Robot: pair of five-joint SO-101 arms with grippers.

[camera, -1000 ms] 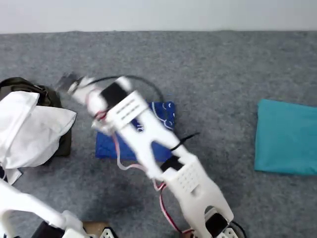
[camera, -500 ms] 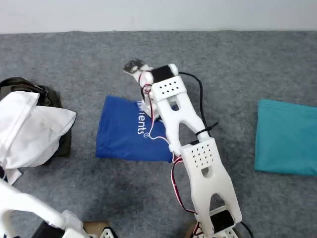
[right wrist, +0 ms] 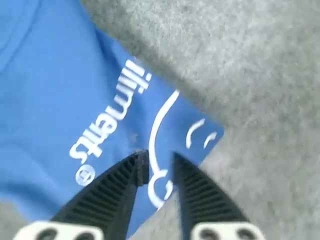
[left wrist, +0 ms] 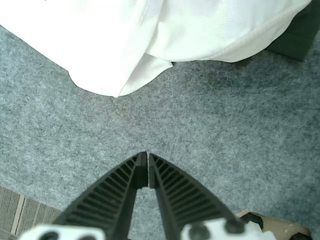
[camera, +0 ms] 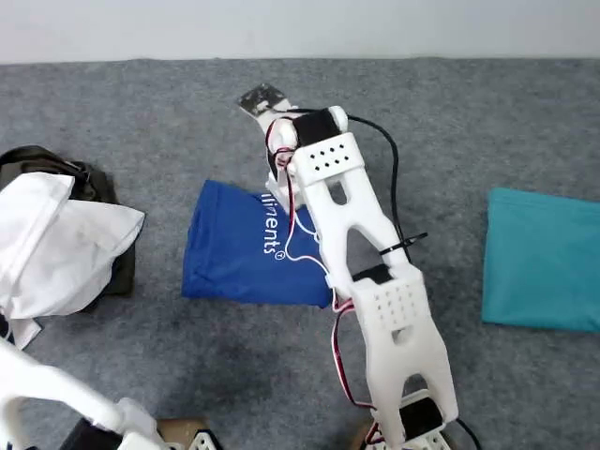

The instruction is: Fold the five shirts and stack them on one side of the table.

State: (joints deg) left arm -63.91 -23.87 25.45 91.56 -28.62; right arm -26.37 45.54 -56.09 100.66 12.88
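A: What changed just now?

B: R arm point(camera: 375, 281) swung across. A sec ago it leaned out to the left over the blue shirt point(camera: 234, 246) and hid most of it. Now it points toward the back, tip above the shirt's far right corner.

A: Jaws?

B: R jaws are a bit apart w/ nothing in them, just over the white print. L arm point(camera: 52, 394) jaws are pressed together, empty, over bare grey near the white shirt point(camera: 56, 239).

A: So what's that mean for the job?

B: Blue shirt lies flat in a neat block mid-desk, so prob. folded. I think next is a grab at that corner, to carry it over to the teal shirt point(camera: 542, 261), which sits folded at the right side. White one's a heap on a dark shirt point(camera: 98, 183) at the left, so lots left to do.

A: Desk & room?

B: Desk point(camera: 450, 122) has a grey fuzzy cover, like carpet. Pale wall point(camera: 300, 28) at the back.
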